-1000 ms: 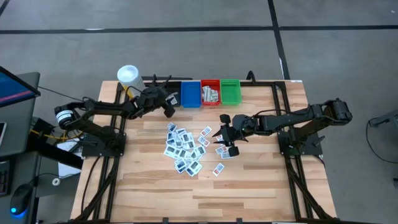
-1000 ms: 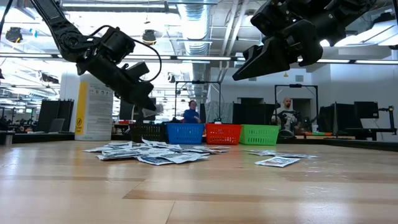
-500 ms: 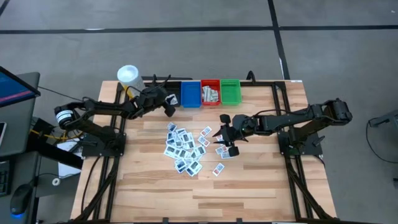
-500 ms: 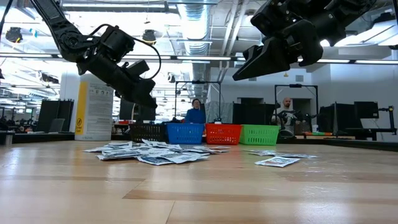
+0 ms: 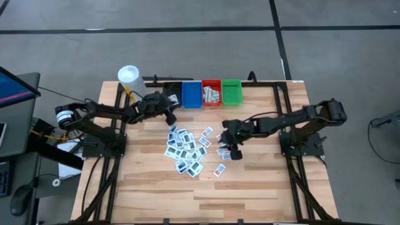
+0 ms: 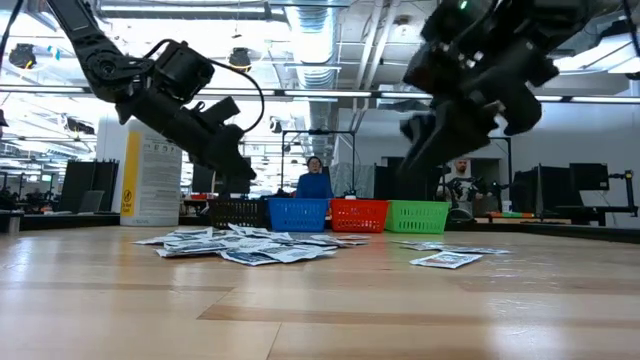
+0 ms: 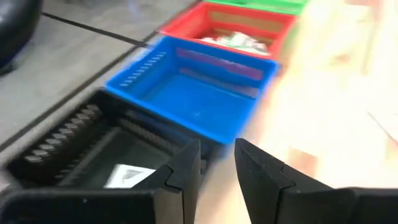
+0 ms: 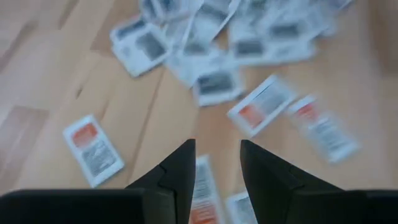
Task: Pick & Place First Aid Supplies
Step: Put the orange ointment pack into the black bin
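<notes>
The first aid packets (image 5: 187, 150) lie in a heap in the middle of the table, with a few loose ones at about 3 o'clock from it. The right gripper (image 5: 232, 146) hangs over those loose ones, its fingers a little apart and holding nothing. To do this well, I think it should go straight down on one packet and pinch only that. The left gripper (image 5: 170, 114) is at 12 o'clock, by the black bin (image 7: 74, 155), fingers apart and empty too

A large open-plan robotics lab: exposed ceiling ducts (image 6: 310, 40), seated people at workstations (image 6: 312, 180), monitors (image 6: 588, 178), and a framed wooden worktop (image 5: 250, 181) on grey concrete floor (image 5: 187, 44).
</notes>
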Motion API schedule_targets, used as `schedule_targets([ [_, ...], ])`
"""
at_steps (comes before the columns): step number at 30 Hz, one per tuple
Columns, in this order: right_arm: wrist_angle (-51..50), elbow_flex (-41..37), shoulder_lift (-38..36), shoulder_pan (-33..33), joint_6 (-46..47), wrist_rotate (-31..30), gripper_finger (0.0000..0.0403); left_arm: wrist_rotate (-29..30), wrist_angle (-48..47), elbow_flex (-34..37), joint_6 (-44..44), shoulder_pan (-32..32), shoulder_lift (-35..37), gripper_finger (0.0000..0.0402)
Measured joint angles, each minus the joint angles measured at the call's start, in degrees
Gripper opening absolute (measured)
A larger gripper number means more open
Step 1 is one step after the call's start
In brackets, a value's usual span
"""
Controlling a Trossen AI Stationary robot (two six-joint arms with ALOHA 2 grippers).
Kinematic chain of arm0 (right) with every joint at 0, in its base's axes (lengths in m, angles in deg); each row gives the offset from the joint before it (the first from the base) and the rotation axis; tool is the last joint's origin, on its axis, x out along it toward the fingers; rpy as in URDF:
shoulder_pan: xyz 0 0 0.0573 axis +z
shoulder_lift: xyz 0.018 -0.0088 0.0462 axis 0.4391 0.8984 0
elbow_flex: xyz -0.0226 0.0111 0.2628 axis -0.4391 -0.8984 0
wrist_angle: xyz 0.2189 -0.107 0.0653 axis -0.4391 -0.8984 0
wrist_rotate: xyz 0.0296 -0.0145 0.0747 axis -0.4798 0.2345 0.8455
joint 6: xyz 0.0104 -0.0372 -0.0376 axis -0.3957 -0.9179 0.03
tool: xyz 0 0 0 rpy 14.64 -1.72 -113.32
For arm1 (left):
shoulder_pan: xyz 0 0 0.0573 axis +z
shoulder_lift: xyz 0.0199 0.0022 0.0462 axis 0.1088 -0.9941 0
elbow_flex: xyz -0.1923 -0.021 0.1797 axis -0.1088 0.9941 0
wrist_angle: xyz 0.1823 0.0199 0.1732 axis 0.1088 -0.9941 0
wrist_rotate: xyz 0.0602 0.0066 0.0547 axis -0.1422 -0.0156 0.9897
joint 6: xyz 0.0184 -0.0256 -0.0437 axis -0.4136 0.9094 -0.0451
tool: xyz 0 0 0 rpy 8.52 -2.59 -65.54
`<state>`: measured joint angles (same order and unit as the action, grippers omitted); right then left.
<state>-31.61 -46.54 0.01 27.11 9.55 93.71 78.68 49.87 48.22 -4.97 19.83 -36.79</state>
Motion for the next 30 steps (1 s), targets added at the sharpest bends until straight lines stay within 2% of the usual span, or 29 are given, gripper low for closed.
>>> schedule_targets([
  [5, -0.1, -0.1, 6.2, 3.1, 0.6, 5.1, 0.0121, -1.2, 2.6, 0.5, 0.2, -3.5, 0.0, 0.0102],
  [9, -0.6, -0.2, 8.2, 5.4, 0.6, 5.1, 0.0121, -1.2, 4.9, 0.5, 0.2, -6.1, 0.0, 0.0102],
  [16, -1.2, -0.2, 8.3, 5.6, 4.1, 4.6, 0.012, -1.3, 6.3, 0.5, 0.2, -8.4, 0.0, 0.0102],
  [22, -1.4, 0.2, 11.8, 5.6, 4.8, 0.9, 0.012, -1.2, 6.5, 0.5, 0.2, -8.9, 0.0, 0.0102],
  [30, 0.8, 0.3, 16.3, 5.5, 4.9, 0.7, 0.012, -1.2, 6.5, 0.5, 0.2, -8.9, 0.0, 0.0102],
])
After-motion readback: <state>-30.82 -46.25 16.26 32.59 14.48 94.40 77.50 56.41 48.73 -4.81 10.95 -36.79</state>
